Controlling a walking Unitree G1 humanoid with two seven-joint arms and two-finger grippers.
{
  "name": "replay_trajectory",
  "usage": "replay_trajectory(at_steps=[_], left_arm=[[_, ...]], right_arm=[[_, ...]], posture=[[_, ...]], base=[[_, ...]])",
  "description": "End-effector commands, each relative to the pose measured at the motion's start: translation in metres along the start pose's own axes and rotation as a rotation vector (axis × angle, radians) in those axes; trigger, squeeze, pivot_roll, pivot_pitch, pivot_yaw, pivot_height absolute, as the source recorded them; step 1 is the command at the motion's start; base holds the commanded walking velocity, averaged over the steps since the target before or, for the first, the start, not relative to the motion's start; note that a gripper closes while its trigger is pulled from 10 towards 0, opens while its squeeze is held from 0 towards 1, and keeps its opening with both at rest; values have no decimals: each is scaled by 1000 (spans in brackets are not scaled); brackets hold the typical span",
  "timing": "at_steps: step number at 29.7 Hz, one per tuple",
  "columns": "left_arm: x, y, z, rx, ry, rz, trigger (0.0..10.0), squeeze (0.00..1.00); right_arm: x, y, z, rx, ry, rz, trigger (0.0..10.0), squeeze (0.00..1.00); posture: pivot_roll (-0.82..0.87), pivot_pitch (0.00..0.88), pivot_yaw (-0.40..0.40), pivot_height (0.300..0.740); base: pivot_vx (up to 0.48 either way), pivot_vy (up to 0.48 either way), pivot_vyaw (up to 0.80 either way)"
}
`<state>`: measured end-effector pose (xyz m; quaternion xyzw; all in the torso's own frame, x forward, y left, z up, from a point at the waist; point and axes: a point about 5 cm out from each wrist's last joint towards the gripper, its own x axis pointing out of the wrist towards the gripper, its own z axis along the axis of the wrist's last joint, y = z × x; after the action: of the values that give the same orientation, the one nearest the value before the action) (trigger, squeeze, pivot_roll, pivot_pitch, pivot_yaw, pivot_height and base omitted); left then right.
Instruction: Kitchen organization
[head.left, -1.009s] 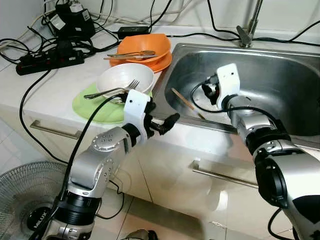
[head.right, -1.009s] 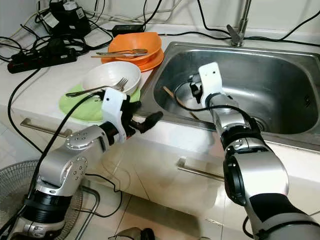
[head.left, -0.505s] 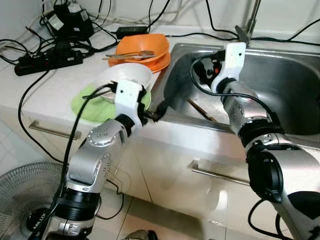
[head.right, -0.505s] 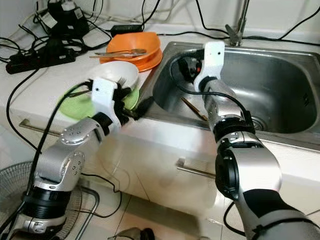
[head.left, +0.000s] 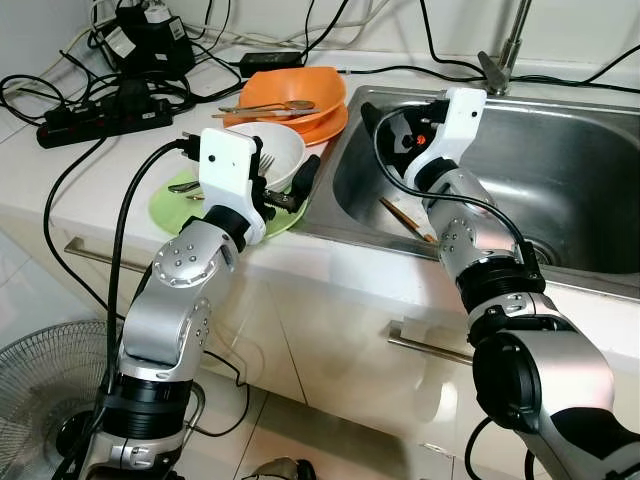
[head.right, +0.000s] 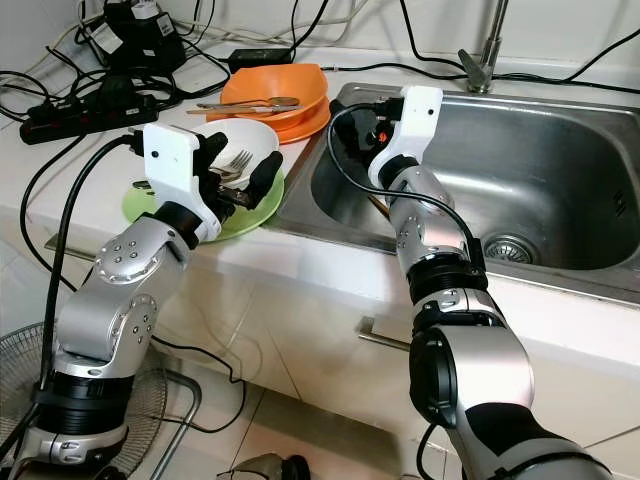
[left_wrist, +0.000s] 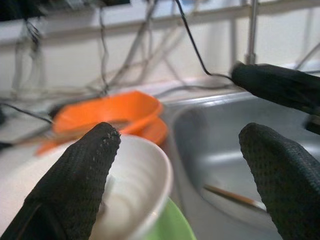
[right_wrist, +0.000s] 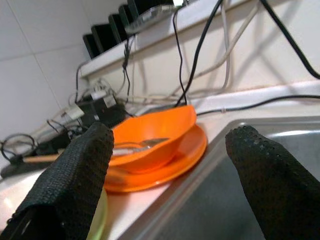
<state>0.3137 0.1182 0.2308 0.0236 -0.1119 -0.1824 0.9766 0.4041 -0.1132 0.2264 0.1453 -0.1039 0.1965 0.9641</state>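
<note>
A white bowl (head.left: 285, 148) with a fork (head.right: 236, 160) in it stands on a green plate (head.left: 166, 206) on the counter. Behind it an orange bowl (head.left: 290, 96) holding cutlery rests on an orange plate (head.left: 336, 124). My left gripper (head.left: 281, 176) hovers open at the white bowl's sink-side rim, with one finger (left_wrist: 75, 185) over the bowl. My right gripper (head.left: 384, 124) is open above the sink's left rim and points toward the orange bowl (right_wrist: 150, 132). Wooden chopsticks (head.left: 405, 218) lie inside the steel sink (head.left: 580, 190).
A faucet (head.left: 505, 50) rises behind the sink. A power strip (head.left: 90, 115) and tangled black cables cover the counter's back left. A floor fan (head.left: 40, 380) stands below the counter to the left. Drawer handles (head.left: 430, 345) run along the cabinet front.
My left gripper rose from the counter's front edge to the white bowl's rim. My right gripper lifted out of the sink basin and swung left toward the orange dishes.
</note>
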Motion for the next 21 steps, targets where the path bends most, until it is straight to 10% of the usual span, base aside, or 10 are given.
replay_trajectory(at_steps=[1,11,21], left_arm=[[-5,9,24,73,-123,89,10000,0],[-39,21,21,180,-193,206,10000,0],[-46,25,-7,167,-115,232,10000,0]], right_arm=[[-1,6,-1,23,-2,9,10000,0],[-9,18,-10,84,27,48,10000,0],[-49,52,-34,86,226,391,10000,0]], posture=[[29,52,115,740],[44,46,107,740],[27,42,108,740]], base=[[0,0,0],[0,0,0],[0,0,0]])
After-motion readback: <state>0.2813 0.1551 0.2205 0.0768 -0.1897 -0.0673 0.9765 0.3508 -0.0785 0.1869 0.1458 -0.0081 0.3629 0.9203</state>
